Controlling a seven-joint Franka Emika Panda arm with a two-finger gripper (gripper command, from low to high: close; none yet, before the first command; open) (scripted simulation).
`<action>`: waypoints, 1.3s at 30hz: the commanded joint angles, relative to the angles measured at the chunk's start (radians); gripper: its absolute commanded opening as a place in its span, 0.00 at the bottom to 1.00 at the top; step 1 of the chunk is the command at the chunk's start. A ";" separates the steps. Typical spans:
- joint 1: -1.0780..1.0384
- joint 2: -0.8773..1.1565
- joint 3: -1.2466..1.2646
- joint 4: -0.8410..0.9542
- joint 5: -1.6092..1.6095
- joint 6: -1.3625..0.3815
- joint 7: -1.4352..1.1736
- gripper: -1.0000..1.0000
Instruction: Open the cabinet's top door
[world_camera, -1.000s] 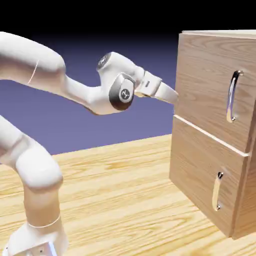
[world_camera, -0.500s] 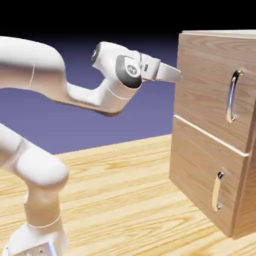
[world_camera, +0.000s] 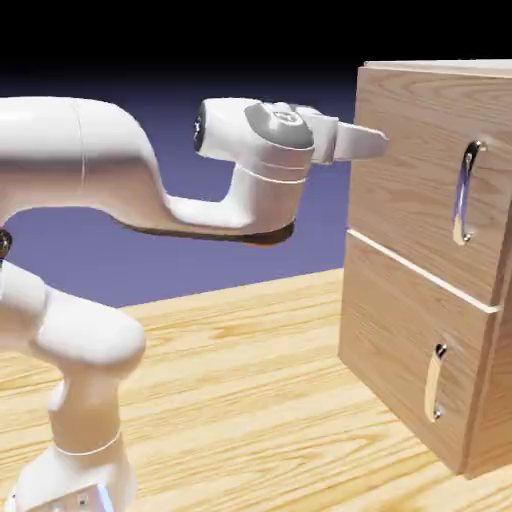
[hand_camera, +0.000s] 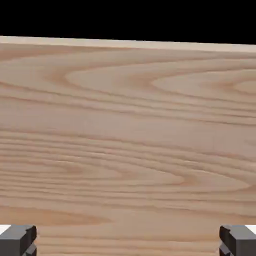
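Fingers (world_camera: 380, 141) now higher, nearer closed cabinet (world_camera: 400, 300).

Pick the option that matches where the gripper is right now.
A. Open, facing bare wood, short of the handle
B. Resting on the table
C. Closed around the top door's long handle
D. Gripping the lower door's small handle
A: in the hand view the fingertips sit far apart before plain wood of the cabinet, and the exterior view shows the gripper well short of the top door's handle.
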 joint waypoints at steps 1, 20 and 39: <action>0.016 -0.006 -0.018 0.010 -0.044 0.000 0.031 0.50; 0.311 -0.120 -0.359 0.204 -0.870 0.000 0.621 0.50; 0.134 0.012 -0.218 0.067 -0.790 -0.191 0.721 0.00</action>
